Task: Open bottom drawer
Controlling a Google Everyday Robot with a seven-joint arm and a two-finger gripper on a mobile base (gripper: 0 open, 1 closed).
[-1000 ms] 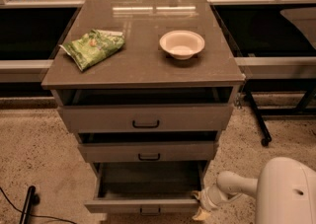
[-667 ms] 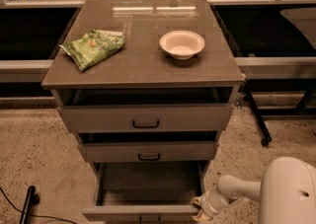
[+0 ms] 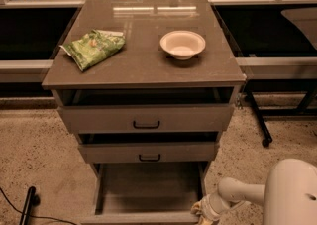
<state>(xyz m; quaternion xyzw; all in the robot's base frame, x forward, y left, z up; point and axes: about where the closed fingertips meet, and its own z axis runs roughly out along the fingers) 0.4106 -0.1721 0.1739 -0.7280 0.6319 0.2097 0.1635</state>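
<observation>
a green crinkled bag (image 3: 94,48) lay on the left of the grey-brown bench (image 3: 143,73) top. a pale round bowl (image 3: 183,44) stood upright on the right of it, well apart from the bag. under the top, the tall top drawer (image 3: 146,118) and the middle drawer (image 3: 148,152) each stood a little way out, with a dark gap above each front and a small black bar handle on each. the bottom drawer (image 3: 148,192) stood pulled far out towards the camera, its inside floor showing and its front panel at the lower edge of the view. at that drawer's right front corner sat the end effector (image 3: 202,212), close against the panel. whether it was wide or narrow could not be told. its pale arm (image 3: 237,192) ran off rightward to the robot's white body (image 3: 292,194).
</observation>
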